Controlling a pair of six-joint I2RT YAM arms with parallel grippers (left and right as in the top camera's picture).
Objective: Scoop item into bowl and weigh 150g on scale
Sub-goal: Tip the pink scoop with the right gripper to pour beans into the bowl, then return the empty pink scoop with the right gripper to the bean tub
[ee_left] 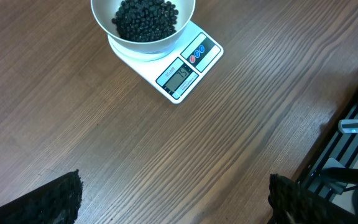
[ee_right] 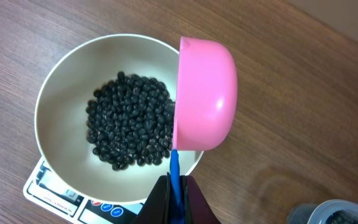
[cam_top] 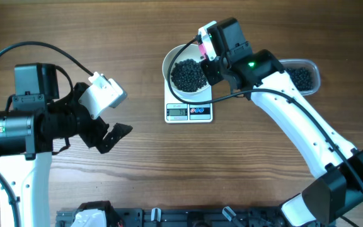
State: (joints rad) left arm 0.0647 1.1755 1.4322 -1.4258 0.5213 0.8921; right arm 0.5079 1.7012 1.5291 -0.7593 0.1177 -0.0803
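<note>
Right pincer (ee_right: 176,190) clamped on tipped pink scoop (ee_right: 205,93) over bowl (ee_right: 50,99); left pincer (ee_left: 176,202) apart.

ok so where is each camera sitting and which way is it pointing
Overhead: fixed above the table, looking straight down; left gripper open, right gripper at the bowl.
Left wrist: on the left arm, looking down and ahead across bare wood to the scale; its two dark fingertips at the bottom corners.
Right wrist: looking down past its shut fingers at the pink scoop tipped over the beans.
All three share bowl, beans and scale.
</note>
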